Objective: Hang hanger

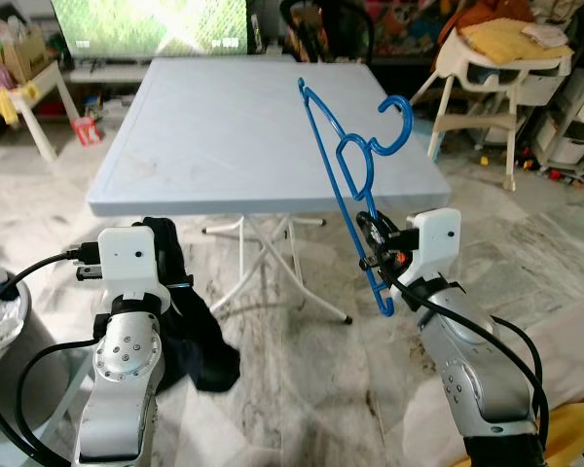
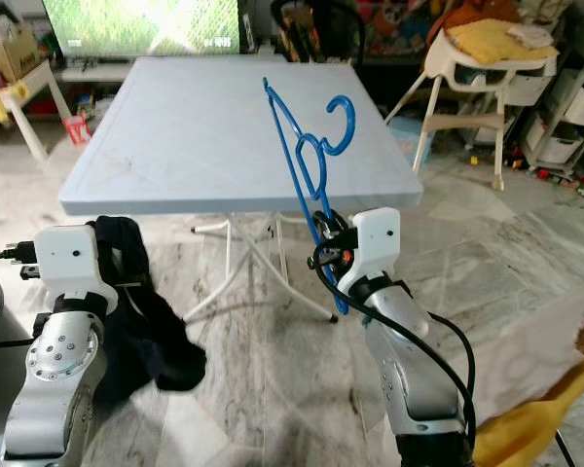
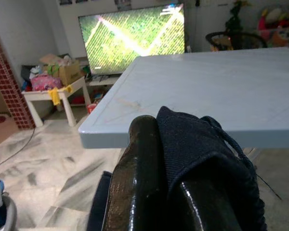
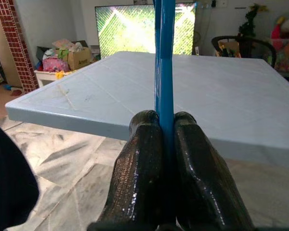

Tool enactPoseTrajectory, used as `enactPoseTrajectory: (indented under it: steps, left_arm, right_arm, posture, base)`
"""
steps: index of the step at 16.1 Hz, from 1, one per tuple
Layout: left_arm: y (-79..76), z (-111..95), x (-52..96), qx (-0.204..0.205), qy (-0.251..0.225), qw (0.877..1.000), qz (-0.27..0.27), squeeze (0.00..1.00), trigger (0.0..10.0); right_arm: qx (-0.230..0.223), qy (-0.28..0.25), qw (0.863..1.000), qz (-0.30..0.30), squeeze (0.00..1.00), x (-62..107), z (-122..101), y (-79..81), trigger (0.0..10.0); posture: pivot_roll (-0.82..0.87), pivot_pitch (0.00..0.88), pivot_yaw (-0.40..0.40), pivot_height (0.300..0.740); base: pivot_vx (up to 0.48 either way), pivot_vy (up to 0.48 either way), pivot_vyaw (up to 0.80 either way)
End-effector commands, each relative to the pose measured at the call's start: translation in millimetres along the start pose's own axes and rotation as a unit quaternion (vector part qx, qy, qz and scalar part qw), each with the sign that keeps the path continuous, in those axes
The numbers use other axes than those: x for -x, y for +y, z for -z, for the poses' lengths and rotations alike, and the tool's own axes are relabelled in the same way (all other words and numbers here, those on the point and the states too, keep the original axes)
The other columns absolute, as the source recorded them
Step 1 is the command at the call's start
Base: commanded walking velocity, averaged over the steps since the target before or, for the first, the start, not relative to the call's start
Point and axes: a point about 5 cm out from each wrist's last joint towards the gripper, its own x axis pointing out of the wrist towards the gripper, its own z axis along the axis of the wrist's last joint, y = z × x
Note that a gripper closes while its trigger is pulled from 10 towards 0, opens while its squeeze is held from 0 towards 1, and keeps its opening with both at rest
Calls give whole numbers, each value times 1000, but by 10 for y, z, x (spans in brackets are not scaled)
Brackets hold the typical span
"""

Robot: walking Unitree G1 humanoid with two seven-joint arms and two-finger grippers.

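Nearest us, our right gripper (image 4: 166, 144) clamps the blue hanger (image 1: 348, 165) by its sloping shoulder, holding it upright before the worktop's (image 1: 224, 126) near right corner, hook topmost. Our left gripper (image 3: 156, 163) pinches a dark garment (image 1: 190, 321) that hangs below the near edge. We judge ourselves mid-carry; next we need a rail or hook to hang the hanger on.

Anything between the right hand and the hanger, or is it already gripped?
Nothing between them: the right hand is shut on the blue hanger, fingers pinching its sloping shoulder, hook up over the light blue table. The left hand holds a dark garment. No rail to hang it on is visible.
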Motion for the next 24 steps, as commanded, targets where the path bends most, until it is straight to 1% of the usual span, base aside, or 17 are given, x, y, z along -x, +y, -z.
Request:
enactPoseTrajectory:
  steps: [1,3,4,5,7,9,10,13,15,16,17,18,19,20,21,22,24]
  left_arm:
    - [-11,-103,2,1,-25,1000,2,0,10000]
    - [-10,-96,9,1,-23,1000,2,0,10000]
    - [-11,-87,9,4,-21,1000,1,0,10000]
    - [-4,-81,1,10,-18,1000,-2,0,10000]
    - [12,-116,-23,10,-27,1000,-5,0,10000]
    - [-14,-245,-37,11,-53,998,8,0,10000]
    - [-40,-281,-36,18,-58,998,13,0,10000]
    - [-19,-235,-22,27,-46,999,5,0,10000]
    - [-6,-230,-18,30,-45,999,4,0,10000]
    - [-8,-237,-20,30,-46,998,5,0,10000]
    - [-14,-263,-27,31,-47,998,6,0,10000]
    - [-22,-312,-38,35,-51,998,6,0,10000]
    - [-42,-407,-60,40,-64,997,9,0,10000]
    - [-52,-454,-71,41,-71,997,11,0,10000]
    - [-73,-633,-122,51,-98,994,15,0,10000]
    - [-57,-682,-139,52,-105,993,15,0,10000]
    - [-27,-683,-144,48,-105,993,14,0,10000]
  right_arm:
    - [4,-7,1000,6,0,8,-28,-36,10000]
    - [2,-9,1000,2,0,15,-31,-30,10000]
    - [10,-6,1000,0,0,13,-26,-29,10000]
    - [4,-9,1000,-5,0,8,-25,-14,10000]
    - [3,-10,1000,-6,0,1,-34,-16,10000]
    - [2,-11,1000,-9,0,-2,-44,-21,10000]
    - [2,-10,1000,-11,0,6,-45,-27,10000]
    - [2,-12,1000,-15,0,7,-59,-34,10000]
    - [0,-16,1000,-23,0,10,-74,-16,10000]
    - [-2,-20,999,-40,0,24,-79,30,10000]
    - [3,-26,998,-61,0,38,-96,88,10000]
    - [7,-30,997,-69,0,46,-105,123,10000]
    - [5,-30,997,-72,0,50,-107,134,10000]
    - [4,-30,997,-72,0,50,-107,136,10000]
    - [3,-28,997,-73,0,48,-98,137,10000]
    - [4,-28,997,-74,0,50,-94,139,10000]
    - [4,-28,997,-74,0,54,-96,138,10000]
  posture:
    - [25,41,-25,740]
    - [25,41,-25,740]
    - [25,40,-29,740]
    - [26,37,-33,740]
    - [26,35,-34,740]
    - [28,33,-37,740]
    - [29,34,-37,740]
    - [24,34,-39,740]
    - [24,37,-38,740]
    - [24,37,-38,740]
    - [24,37,-37,740]
    - [20,37,-36,740]
    - [21,38,-36,740]
    - [21,38,-36,740]
    - [21,38,-36,740]
    - [25,39,-37,740]
    - [25,41,-35,740]
  base:
    - [0,0,0]
    - [0,0,463]
    - [0,0,644]
    - [0,0,600]
    - [0,0,522]
    - [0,0,0]
    - [0,0,0]
    - [0,0,0]
    - [257,0,0]
    - [270,0,0]
    - [289,0,0]
    - [292,0,0]
    - [292,0,0]
    - [292,0,0]
    - [307,0,0]
    - [322,0,0]
    - [480,0,0]
